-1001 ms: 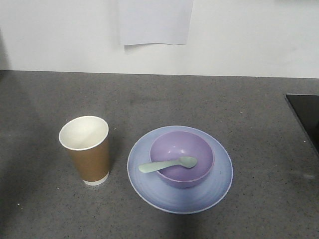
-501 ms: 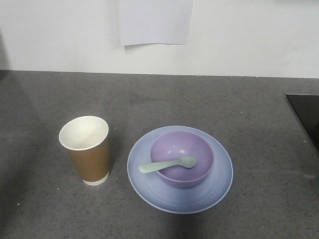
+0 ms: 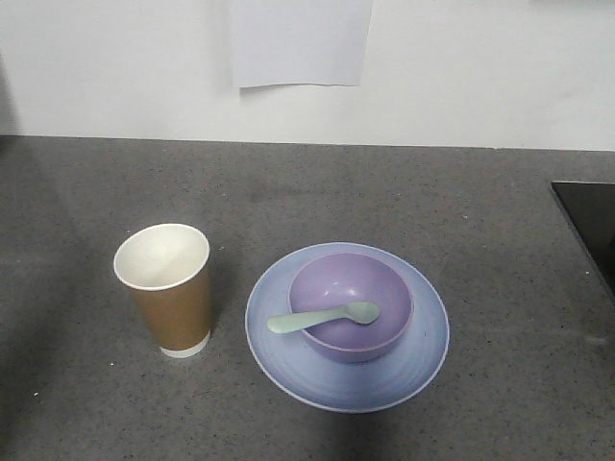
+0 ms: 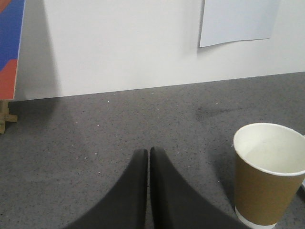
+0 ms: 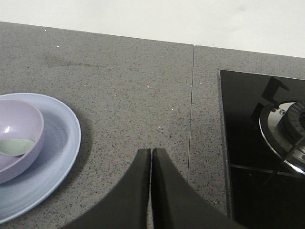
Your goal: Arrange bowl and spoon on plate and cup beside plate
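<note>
I'm seeing the cup (image 3: 162, 290) standing upright on the grey counter (image 3: 86, 192), left of the plate (image 3: 347, 327) and apart from it, a thin strip of counter showing between them. The bowl (image 3: 352, 305) is sitting on the plate, near its middle. The spoon (image 3: 324, 318) is lying across the bowl, scoop end inside, handle sticking out over the left rim above the plate. From the left wrist I'm watching the left gripper (image 4: 148, 151) with fingers pressed together, holding nothing, cup to its right. The right gripper (image 5: 151, 151) is likewise clenched and empty, hovering over bare counter between plate and hob (image 5: 257, 143).
</note>
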Motion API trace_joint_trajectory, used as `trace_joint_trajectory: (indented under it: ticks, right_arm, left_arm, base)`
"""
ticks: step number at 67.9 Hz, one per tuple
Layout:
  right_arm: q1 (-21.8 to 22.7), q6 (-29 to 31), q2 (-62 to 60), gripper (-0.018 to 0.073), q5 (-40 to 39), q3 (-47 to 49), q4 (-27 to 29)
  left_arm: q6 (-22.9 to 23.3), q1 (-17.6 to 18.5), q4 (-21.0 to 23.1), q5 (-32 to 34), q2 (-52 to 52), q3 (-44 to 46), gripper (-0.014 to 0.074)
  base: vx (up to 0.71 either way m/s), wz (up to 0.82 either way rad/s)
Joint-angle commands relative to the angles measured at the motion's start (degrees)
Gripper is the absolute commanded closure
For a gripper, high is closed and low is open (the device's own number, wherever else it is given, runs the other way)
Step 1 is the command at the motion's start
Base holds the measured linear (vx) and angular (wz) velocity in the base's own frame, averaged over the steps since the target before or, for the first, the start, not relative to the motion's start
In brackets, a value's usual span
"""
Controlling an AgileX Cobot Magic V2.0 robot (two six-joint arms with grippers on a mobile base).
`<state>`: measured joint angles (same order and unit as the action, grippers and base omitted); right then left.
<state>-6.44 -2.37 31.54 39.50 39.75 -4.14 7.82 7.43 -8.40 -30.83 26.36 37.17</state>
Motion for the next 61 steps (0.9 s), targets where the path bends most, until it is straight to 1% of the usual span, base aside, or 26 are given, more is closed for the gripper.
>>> trace_joint_trajectory:
  ticks: [1, 23, 25, 30, 34, 38, 44, 52, 55, 61]
  right_arm:
    - [0.40, 0.15, 0.27, 0.0570, -4.16, 1.36, -0.82]
    - [0.40, 0.15, 0.27, 0.0570, -4.11, 1.36, -0.82]
    - [0.40, 0.15, 0.27, 0.0570, -4.11, 1.36, -0.82]
    - [0.40, 0.15, 0.27, 0.0570, -3.88, 1.36, -0.82]
    - [0.40, 0.15, 0.27, 0.0570, -3.68, 1.36, -0.77]
    - [0.40, 0.15, 0.27, 0.0570, -3.68, 1.36, -0.77]
    - [0.40, 0.15, 0.27, 0.0570, -3.68, 1.36, -0.77]
    - [0.40, 0.15, 0.27, 0.0570, -3.68, 1.36, -0.77]
    - [0.40, 0.15, 0.27, 0.0570, -3.68, 1.36, -0.77]
    - [0.40, 0.15, 0.27, 0.0570, -3.68, 1.36, -0.77]
  left_arm:
    - [0.64, 0.20, -0.24, 4.45, 0.22, 1.59, 0.0604]
    - [0.64, 0.20, 0.03, 4.34, 0.16, 1.51, 0.0604]
    - [0.56, 0.20, 0.03, 5.13, 0.10, 1.24, 0.0604]
    - [0.56, 0.20, 0.60, 9.49, -0.63, -0.73, 0.0604]
    - [0.56, 0.17, 1.88, 13.96, -2.03, -3.56, 0.0604]
    - [0.51, -0.02, 3.45, 18.68, -4.17, -7.52, 0.0604]
    - [0.45, -1.29, 6.06, 23.78, -7.33, -13.44, 0.0604]
    - [-0.48, -3.20, 7.53, 27.88, -12.38, -20.56, 0.0604]
    - [-1.26, -3.75, 7.70, 28.60, -14.20, -22.77, 0.0604]
    - [-1.41, -4.21, 7.56, 28.90, -17.98, -26.59, 0.0604]
  base:
    - [0.00, 0.00]
    - [0.00, 0.00]
    - [0.00, 0.00]
    - [0.00, 0.00]
    - [0.00, 0.00]
    - [0.00, 0.00]
    - [0.00, 0.00]
    - [0.00, 0.00]
    - [0.00, 0.00]
    - [0.00, 0.00]
